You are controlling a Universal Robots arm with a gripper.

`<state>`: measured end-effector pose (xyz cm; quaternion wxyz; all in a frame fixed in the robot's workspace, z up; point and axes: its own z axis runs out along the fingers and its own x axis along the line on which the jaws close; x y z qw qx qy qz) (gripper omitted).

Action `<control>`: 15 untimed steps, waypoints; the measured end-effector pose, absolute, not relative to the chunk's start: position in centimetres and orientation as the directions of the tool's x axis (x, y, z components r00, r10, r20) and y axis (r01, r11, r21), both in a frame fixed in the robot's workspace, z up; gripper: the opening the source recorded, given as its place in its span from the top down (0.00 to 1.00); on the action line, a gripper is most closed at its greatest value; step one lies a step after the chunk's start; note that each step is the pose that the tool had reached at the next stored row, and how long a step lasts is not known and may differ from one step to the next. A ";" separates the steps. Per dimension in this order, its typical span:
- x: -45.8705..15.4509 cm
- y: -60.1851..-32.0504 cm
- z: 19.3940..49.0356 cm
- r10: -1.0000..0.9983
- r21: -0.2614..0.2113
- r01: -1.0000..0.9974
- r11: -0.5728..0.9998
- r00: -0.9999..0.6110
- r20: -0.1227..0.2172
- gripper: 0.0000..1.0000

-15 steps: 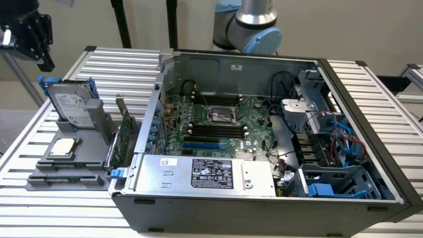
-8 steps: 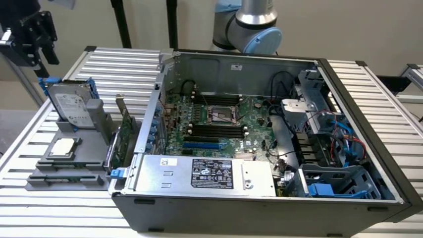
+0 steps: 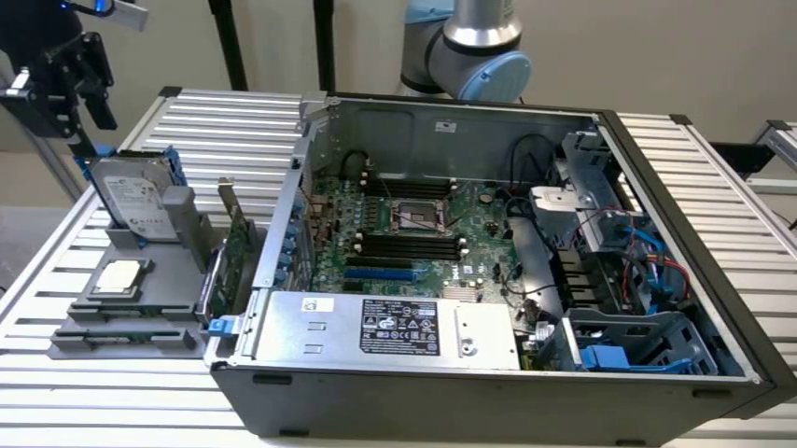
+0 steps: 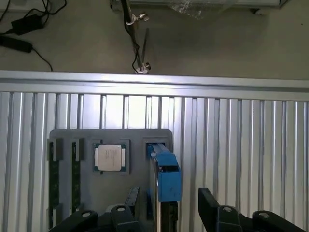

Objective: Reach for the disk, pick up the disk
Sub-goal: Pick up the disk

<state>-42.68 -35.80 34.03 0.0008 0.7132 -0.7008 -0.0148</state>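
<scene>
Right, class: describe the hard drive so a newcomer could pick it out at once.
Find the open computer case; to the exterior view's left of it lies a grey tray. At the tray's far end the disk stands upright in a blue frame, unlike the flat square chip nearby.

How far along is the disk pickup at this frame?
Done: the reach, nearly. The gripper hangs over the disk, its open jaws lined up either side of the blue frame. In hand: nothing; the fingers are not touching it. Left: the grasp and lift, as the disk stands upright in its grey tray.
</scene>
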 end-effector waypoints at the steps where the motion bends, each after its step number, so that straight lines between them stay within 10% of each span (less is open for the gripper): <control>1: -42.7 -35.8 33.9 -1.000 0.020 -1.000 -0.018 0.017 -0.020 0.40; 15: -43.2 -35.8 32.0 -1.000 -0.002 -1.000 -0.018 0.018 -0.011 0.40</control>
